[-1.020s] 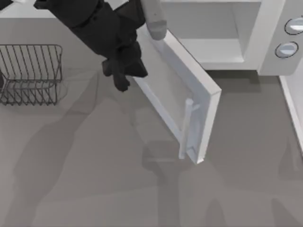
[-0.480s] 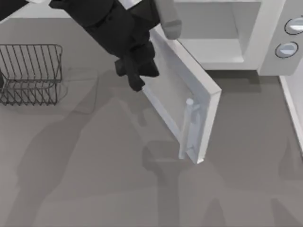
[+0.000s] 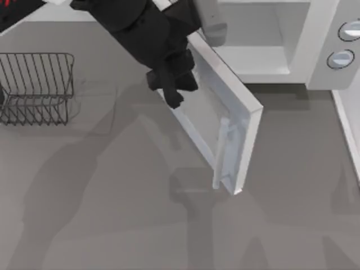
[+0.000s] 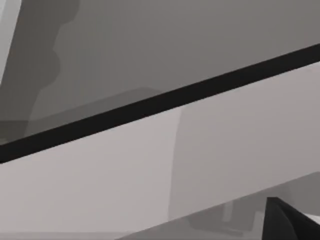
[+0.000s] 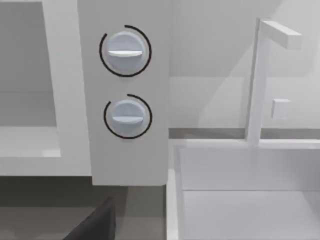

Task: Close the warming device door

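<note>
Microwave (image 3: 315, 50) door (image 3: 216, 112) half open, swung out over table. My left gripper (image 3: 171, 90) sits against its outer window face; finger spread: can't tell. Risk: fingers skid along the panel, door stalls ajar.

The top view looked straight down on the grey desk (image 3: 112, 214) from above, taking in the warming device (image 3: 315, 50) at the frame's upper right, its open door (image 3: 225, 112) at centre and a wire rack (image 3: 36, 87) at the left edge. The left wrist view sat very close to flat pale and grey surfaces crossed by a dark band, too near to place. The right wrist view faced the device's front head-on at close range, its two knobs (image 5: 125, 52) at upper centre; the top view shared those knobs (image 3: 340, 58) at its right edge.
</note>
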